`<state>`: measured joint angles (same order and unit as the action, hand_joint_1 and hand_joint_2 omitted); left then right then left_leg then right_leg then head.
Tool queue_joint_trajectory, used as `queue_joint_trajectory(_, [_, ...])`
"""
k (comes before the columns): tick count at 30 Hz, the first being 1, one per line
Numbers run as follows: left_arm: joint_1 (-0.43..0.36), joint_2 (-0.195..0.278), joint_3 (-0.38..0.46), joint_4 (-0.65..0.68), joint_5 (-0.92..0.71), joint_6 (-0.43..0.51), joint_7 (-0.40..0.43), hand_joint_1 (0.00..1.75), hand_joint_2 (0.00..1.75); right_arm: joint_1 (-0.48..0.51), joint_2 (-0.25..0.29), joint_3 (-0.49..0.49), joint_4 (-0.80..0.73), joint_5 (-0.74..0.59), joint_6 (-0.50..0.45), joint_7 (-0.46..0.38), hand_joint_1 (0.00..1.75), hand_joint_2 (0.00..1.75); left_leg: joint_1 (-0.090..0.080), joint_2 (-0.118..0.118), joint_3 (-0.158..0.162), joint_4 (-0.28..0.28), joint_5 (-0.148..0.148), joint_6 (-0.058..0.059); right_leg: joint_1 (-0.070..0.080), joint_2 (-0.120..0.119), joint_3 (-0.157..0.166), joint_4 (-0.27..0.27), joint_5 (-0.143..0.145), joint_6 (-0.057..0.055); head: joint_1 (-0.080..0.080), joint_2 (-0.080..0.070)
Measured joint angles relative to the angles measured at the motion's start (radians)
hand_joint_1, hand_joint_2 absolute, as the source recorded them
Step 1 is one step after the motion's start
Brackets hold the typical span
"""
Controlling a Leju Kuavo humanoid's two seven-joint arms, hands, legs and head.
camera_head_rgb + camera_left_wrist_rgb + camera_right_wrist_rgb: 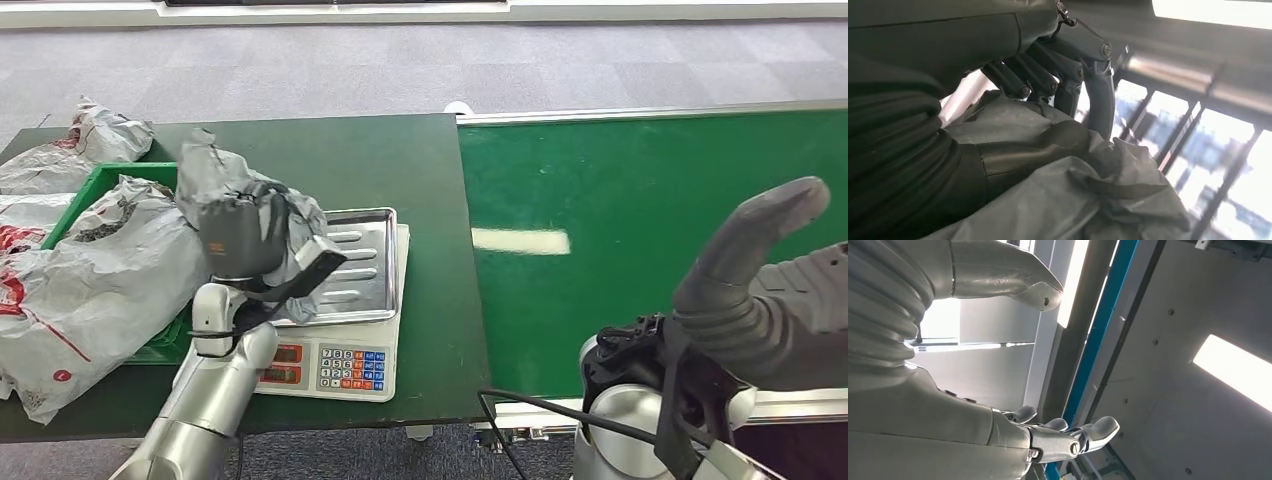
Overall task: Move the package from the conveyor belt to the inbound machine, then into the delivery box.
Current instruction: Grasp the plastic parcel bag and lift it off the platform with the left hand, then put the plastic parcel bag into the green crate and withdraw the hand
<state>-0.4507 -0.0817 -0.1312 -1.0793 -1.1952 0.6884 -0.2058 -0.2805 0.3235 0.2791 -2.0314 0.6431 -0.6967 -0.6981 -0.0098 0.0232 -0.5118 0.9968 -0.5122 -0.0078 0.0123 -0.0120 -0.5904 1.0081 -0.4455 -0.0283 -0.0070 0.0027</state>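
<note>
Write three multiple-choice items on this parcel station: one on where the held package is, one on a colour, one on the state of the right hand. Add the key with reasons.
1. The grey package held by the left hand is:
A. over the left edge of the scale's tray
B. lying on the conveyor belt
C. on the floor

2. The delivery box is:
A. red
B. green
C. yellow

3. The right hand is:
A. holding a package
B. pressing the scale's keys
C. open and holding nothing

Key: 1 A, the package hangs at the tray's left side. 2 B, its rim is green. 3 C, the right wrist view shows spread fingers with nothing in them.
</note>
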Motion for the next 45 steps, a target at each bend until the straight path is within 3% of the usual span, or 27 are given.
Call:
queue_joint_trajectory(8, [0.008,-0.005,0.142,-0.267,-0.064,0.011,-0.055,1.75,1.75,0.001,0.0,-0.007,0.0,-0.002,0.0,0.0,0.0,1.75,0.0,0.0,0.0,0.0,0.0,0.0,0.0,0.0,0.0,0.0,0.0,0.0,0.0,0.0])
queue_joint_trajectory(10, [0.009,-0.031,0.188,-0.321,-0.074,0.012,-0.148,1.75,1.75,0.002,0.0,-0.008,0.0,-0.004,0.0,0.0,0.0,1.75,0.0,0.0,0.0,0.0,0.0,0.0,0.0,0.0,0.0,0.0,0.0,0.0,0.0,0.0])
queue_joint_trajectory(14, [-0.006,-0.12,0.342,-0.46,0.008,0.013,-0.425,1.75,1.75,0.002,0.0,-0.009,0.001,-0.008,0.0,0.0,0.0,1.75,0.0,0.0,0.0,0.0,0.0,0.0,0.0,0.0,0.0,0.0,0.0,0.0,0.0,0.0])
queue_joint_trajectory(16, [-0.016,-0.155,0.409,-0.536,0.028,0.013,-0.475,1.75,1.75,0.002,0.0,-0.01,0.002,-0.009,0.0,0.0,0.0,1.75,0.0,0.0,0.0,0.0,0.0,0.0,0.0,0.001,0.0,0.0,0.0,0.0,0.0,0.0])
queue_joint_trajectory(23, [-0.044,-0.199,0.543,-0.655,-0.149,0.014,-0.491,1.75,1.75,0.001,0.0,-0.01,0.004,0.0,0.0,0.0,0.0,1.75,0.0,-0.001,0.0,0.0,0.0,0.0,0.0,-0.001,0.0,0.0,0.0,0.0,0.0,0.0])
queue_joint_trajectory(31, [-0.05,-0.213,0.573,-0.685,-0.163,0.014,-0.485,1.75,1.75,0.001,0.0,-0.011,0.004,0.001,0.0,0.0,0.0,1.75,0.0,-0.001,0.0,0.0,0.001,-0.001,0.0,-0.001,0.0,0.0,0.0,0.0,0.0,0.0])
queue_joint_trajectory(33, [-0.058,-0.208,0.578,-0.661,-0.233,0.014,-0.42,1.75,1.75,0.001,0.0,-0.011,0.004,0.005,0.0,0.0,0.0,1.75,0.0,-0.002,0.001,0.0,0.001,0.0,0.0,-0.001,0.0,0.0,0.0,0.0,0.0,0.0])
queue_joint_trajectory(34, [-0.066,-0.192,0.574,-0.619,-0.283,0.013,-0.337,1.75,1.75,0.001,0.0,-0.012,0.004,0.01,0.0,0.0,0.0,1.75,-0.001,-0.002,0.001,0.0,0.001,0.0,0.0,-0.001,0.0,0.0,0.0,0.0,0.0,0.0])
queue_joint_trajectory(36, [-0.101,-0.123,0.532,-0.457,-0.348,-0.009,-0.057,1.75,1.75,0.002,0.0,-0.013,0.001,0.023,0.0,0.0,0.0,1.75,-0.002,-0.002,0.002,0.0,0.002,-0.001,0.0,-0.001,-0.001,-0.001,0.001,-0.001,0.0,0.0])
queue_joint_trajectory(39, [-0.183,-0.013,0.373,-0.134,-0.359,-0.098,0.443,1.75,1.75,0.004,0.0,-0.015,-0.009,0.037,-0.001,0.0,0.0,1.75,-0.002,-0.001,0.0,0.0,0.004,-0.002,0.001,-0.001,-0.001,0.0,0.003,-0.003,-0.001,0.0])
queue_joint_trajectory(40, [-0.205,0.008,0.323,-0.042,-0.359,-0.119,0.54,1.75,1.75,0.005,0.0,-0.015,-0.011,0.039,-0.001,0.0,0.0,1.75,-0.001,-0.001,0.0,0.0,0.005,-0.002,0.001,-0.001,-0.001,0.0,0.004,-0.003,-0.001,0.0])
queue_joint_trajectory(42, [-0.242,0.043,0.259,0.119,-0.358,-0.138,0.573,1.75,1.75,0.009,0.0,-0.016,-0.016,0.04,-0.001,0.0,0.0,1.75,0.0,0.004,0.0,0.0,0.006,-0.003,0.001,0.003,-0.002,0.0,0.006,-0.004,-0.001,0.0])
queue_joint_trajectory(45, [-0.288,0.08,0.224,0.314,-0.355,-0.167,0.471,1.75,1.75,0.016,-0.001,-0.018,-0.024,0.041,-0.001,0.0,0.0,1.75,0.0,0.01,0.0,0.0,0.005,-0.003,0.0,0.01,-0.004,0.001,0.007,-0.004,-0.001,0.0])
